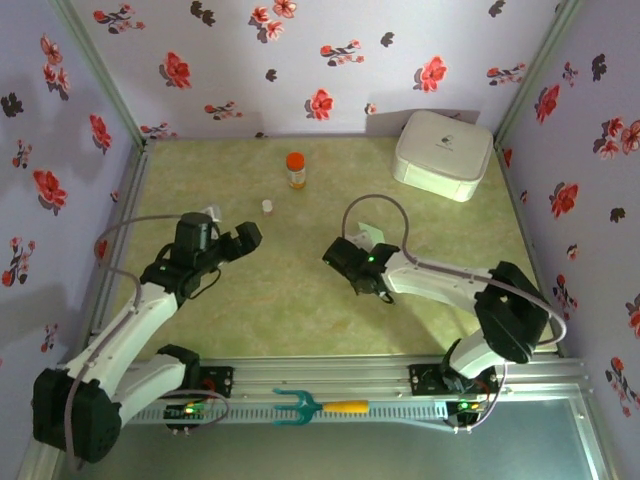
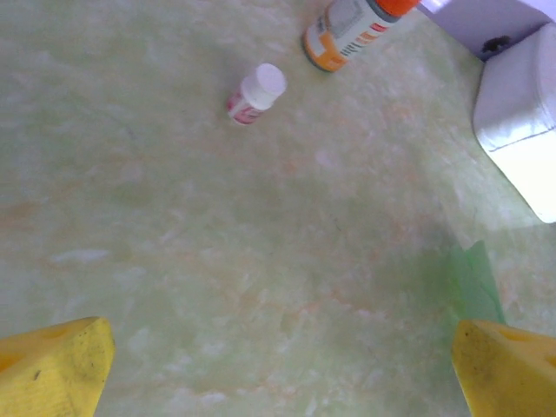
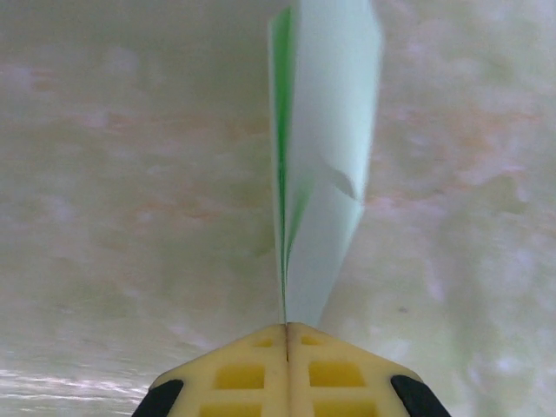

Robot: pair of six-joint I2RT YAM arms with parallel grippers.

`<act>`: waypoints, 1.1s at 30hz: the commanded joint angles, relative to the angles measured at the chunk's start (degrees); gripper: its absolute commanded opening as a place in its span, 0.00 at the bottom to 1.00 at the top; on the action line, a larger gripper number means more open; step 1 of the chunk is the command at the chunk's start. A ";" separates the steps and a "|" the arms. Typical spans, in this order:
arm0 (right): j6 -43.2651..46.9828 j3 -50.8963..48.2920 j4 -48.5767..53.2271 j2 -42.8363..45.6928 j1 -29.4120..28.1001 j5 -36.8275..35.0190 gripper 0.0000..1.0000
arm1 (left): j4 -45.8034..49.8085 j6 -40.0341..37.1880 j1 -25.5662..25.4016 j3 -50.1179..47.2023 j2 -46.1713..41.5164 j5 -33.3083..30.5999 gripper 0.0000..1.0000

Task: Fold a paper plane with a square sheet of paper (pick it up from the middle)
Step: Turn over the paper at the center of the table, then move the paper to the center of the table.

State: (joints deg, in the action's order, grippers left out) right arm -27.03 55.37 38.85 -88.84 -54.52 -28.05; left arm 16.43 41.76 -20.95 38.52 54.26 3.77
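The paper point(image 3: 326, 165) is folded into a narrow strip of several layers and clamped by one end between the yellow fingers of the right gripper point(image 3: 287, 328), whose pads are pressed together on it. In the right wrist view its long axis runs straight away from the fingertips, up the frame. It is held on edge, with a darker green crease line along its left side and a small curled nick in its pale face.

In the top view the paper point(image 1: 369, 234) juts from the right gripper point(image 1: 358, 248) toward the far wall, right of the table's point(image 1: 300, 310) middle. Whether its far end touches the surface cannot be told. The left wrist view catches it as a green sliver point(image 2: 474, 280) beside the right-hand finger.

The left gripper point(image 1: 246, 238) stands well apart to the left, its jaws spread wide with nothing between them point(image 2: 282, 365).

Beyond it stand a small vial point(image 1: 267, 206) and an orange-capped bottle point(image 1: 295, 170). A white box point(image 1: 443, 153) sits in the far right corner. A teal fork point(image 1: 300, 406) lies on the near rail.
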 commanded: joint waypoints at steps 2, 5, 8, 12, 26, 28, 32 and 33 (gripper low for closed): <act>2.43 1.90 -4.91 -3.86 -1.27 11.41 0.11 | 3.48 -0.90 2.01 -1.12 -4.24 -1.92 1.00; 2.02 1.65 -7.02 -2.26 -1.25 14.66 0.24 | 3.05 -0.39 2.58 -1.74 -4.62 -1.38 1.00; 1.59 0.89 -7.74 2.03 -0.56 15.89 0.33 | 1.14 0.15 2.64 -1.83 -4.02 1.03 1.00; -0.57 -3.95 -12.70 10.78 4.66 22.02 0.46 | -2.86 1.60 2.55 -2.79 -2.77 6.07 0.97; -16.75 -22.98 -38.71 13.45 25.69 50.31 0.17 | -10.22 5.48 0.28 -2.35 5.34 14.25 0.83; -17.05 -22.45 -39.44 10.79 25.69 51.75 0.14 | -10.45 5.94 -0.42 -2.36 6.00 14.24 0.82; -18.01 -22.59 -40.36 6.83 25.69 52.15 0.10 | -10.20 6.00 -1.42 -2.01 7.03 14.20 0.82; -18.17 -22.99 -40.58 6.36 25.69 51.60 0.10 | -10.19 5.86 -1.51 -1.88 7.22 14.17 0.82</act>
State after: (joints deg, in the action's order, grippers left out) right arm -43.16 32.73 1.10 -81.36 -29.12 21.54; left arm 7.46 46.94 -21.89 35.94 60.90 16.86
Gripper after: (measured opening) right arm 0.100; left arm 0.821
